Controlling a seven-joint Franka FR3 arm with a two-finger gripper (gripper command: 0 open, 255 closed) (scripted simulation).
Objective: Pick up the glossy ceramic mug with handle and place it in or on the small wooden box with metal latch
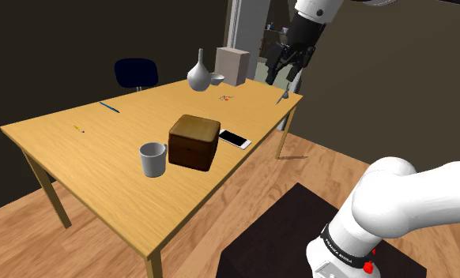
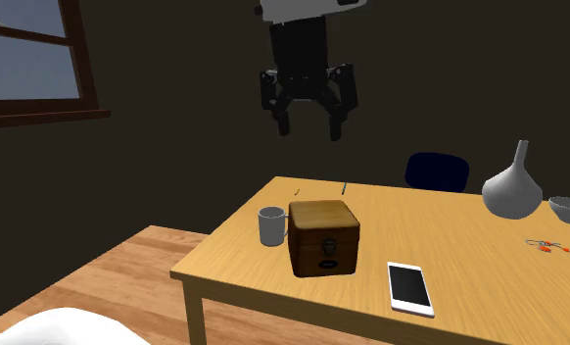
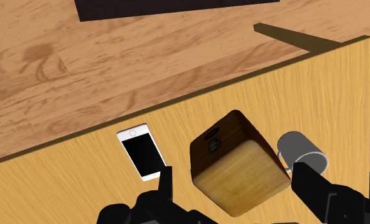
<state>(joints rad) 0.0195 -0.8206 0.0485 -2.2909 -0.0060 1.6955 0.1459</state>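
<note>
Phone (image 1: 235, 139), vase (image 1: 198, 73), bowl (image 1: 217, 79) on tbl (image 1: 86, 150)

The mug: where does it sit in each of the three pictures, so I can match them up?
Shoulder view: the grey mug stands on the table, just left of the brown box.
Second exterior view: the mug is left of the box.
Wrist view: the mug stands beside the box, on the side away from the phone.
Shared landmark: the box.

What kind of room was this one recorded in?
Probably a dining or living room in a house: a wooden table with a dark blue chair behind it, a plank floor, and a framed window.
</note>
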